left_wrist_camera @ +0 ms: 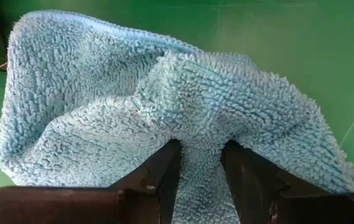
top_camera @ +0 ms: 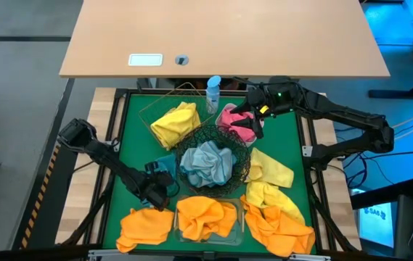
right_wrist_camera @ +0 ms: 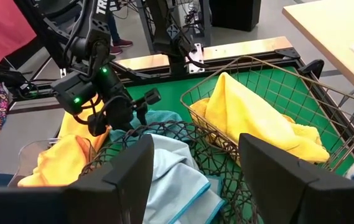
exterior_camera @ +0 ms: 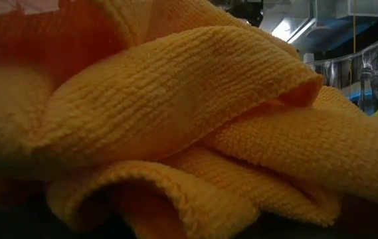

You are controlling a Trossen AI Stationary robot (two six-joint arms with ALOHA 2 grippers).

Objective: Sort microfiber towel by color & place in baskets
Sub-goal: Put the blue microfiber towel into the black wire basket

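Left end effector [top_camera: 160, 181] is about to pinch a teal towel [left_wrist_camera: 164, 112] on the green bench [top_camera: 130, 138], just beside the black wire bowl [top_camera: 241, 161]; next, likely lift it into that bowl. Right end effector [top_camera: 253, 116] hovers spread over the pink towel [top_camera: 236, 123]. Count: orange three, yellow three, pink one.

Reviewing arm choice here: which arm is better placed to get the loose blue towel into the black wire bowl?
Left. The left gripper is already at the blue towel, right beside the black wire bowl holding matching cloths. The right gripper sits open across the bowl, near the pink towel.
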